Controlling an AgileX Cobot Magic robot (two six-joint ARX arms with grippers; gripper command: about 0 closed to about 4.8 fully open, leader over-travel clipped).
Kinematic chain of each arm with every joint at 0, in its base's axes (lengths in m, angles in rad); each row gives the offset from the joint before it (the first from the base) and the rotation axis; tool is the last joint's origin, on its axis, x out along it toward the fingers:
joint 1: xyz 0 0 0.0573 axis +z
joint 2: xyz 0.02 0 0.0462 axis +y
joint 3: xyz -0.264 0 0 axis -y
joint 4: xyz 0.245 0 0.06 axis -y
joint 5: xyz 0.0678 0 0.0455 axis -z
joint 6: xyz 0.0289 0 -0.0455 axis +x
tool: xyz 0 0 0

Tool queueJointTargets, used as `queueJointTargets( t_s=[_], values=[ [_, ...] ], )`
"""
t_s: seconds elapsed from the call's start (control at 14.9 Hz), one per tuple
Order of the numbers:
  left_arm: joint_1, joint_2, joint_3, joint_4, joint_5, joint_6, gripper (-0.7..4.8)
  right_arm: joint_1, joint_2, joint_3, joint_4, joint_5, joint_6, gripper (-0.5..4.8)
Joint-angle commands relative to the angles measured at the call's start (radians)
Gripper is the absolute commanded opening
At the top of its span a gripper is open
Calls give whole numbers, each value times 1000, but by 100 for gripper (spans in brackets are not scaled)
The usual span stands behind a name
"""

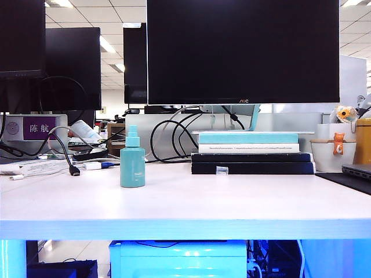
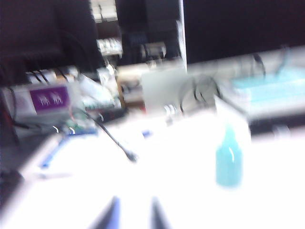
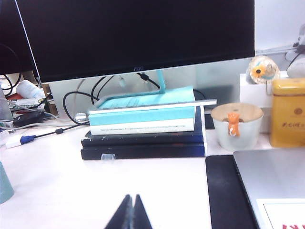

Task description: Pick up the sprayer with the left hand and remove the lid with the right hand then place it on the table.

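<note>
The sprayer (image 1: 133,157) stands upright on the desk (image 1: 185,200), lid (image 1: 222,169) lying apart by the books (image 1: 253,163); left hand (image 2: 134,214) slightly spread, nearer; right hand (image 3: 129,213) pressed together.

A large dark monitor (image 1: 243,51) stands at the far middle of the desk, with a stack of books (image 1: 252,153) under its right half, teal and white volumes lying on two dark ones. Right of the stack sits a white cup with an orange figure (image 1: 334,152), then a yellow tin (image 1: 363,141) and a laptop (image 1: 357,170) nearer. Black cables (image 1: 174,136) loop on the far left beside a purple name sign (image 1: 39,127).
</note>
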Motion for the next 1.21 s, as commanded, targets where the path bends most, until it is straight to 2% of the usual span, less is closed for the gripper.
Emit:
queueJointTargets(
  t_s=[0.07, 0.27, 0.74, 0.81, 1.21],
  values=[
    [0, -5, -80, 27, 23, 34, 23, -1, -1, -6, -95, -3, -37, -5],
    [0, -5, -86, 21, -24, 8, 17, 0, -1, -6, -103, -5, -26, -5],
    [6, -7, -86, 19, -19, -3, 22, -8, -1, -5, -109, -3, -9, 3],
    [198, -7, -87, 18, -22, -3, 22, -69, -1, -6, -110, 0, -9, 3],
    [180, -7, -86, 16, -20, -3, 22, -68, -1, -5, -110, 0, -9, 3]
  ],
)
